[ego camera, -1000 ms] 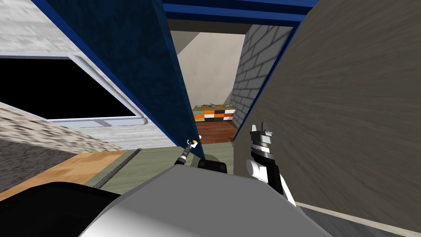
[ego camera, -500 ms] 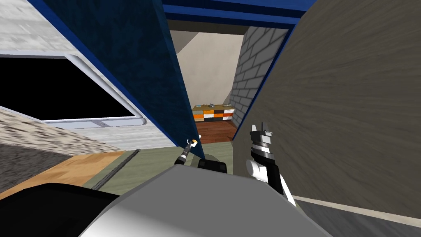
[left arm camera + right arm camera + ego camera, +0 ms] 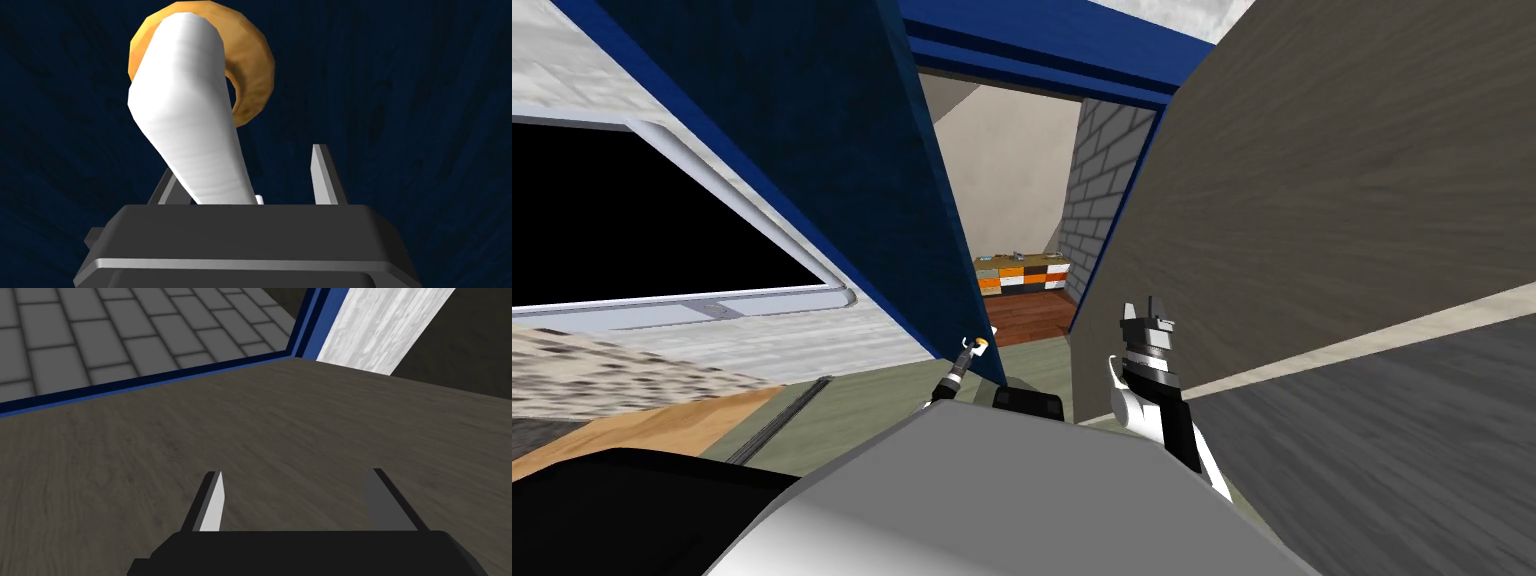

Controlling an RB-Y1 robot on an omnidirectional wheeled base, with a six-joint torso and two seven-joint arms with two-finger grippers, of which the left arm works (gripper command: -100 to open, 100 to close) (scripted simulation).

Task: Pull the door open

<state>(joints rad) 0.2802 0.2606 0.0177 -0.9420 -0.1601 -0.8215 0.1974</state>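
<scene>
The dark blue door (image 3: 842, 170) stands partly open, its free edge just ahead of me. Its white lever handle (image 3: 190, 130) sits on an orange round rose (image 3: 250, 75). My left gripper (image 3: 974, 348) is at that handle (image 3: 980, 347). Seen from the left wrist, the gripper (image 3: 245, 167) is open, with the lever lying between its fingers against one of them. The right gripper (image 3: 1145, 308) is raised beside the grey-brown wall (image 3: 1332, 200). It is open (image 3: 295, 473) and holds nothing.
Through the gap are a reddish floor and an orange, white and black cabinet (image 3: 1022, 272) by a grey brick wall (image 3: 1097, 190). The blue door frame (image 3: 1052, 50) runs overhead. A white-framed window (image 3: 662, 230) with a black area is on the left.
The whole head view has rolled and shifted, so I have turned. The window slid left and the right wall's skirting rose. Both grippers keep their places, the left still at the handle.
</scene>
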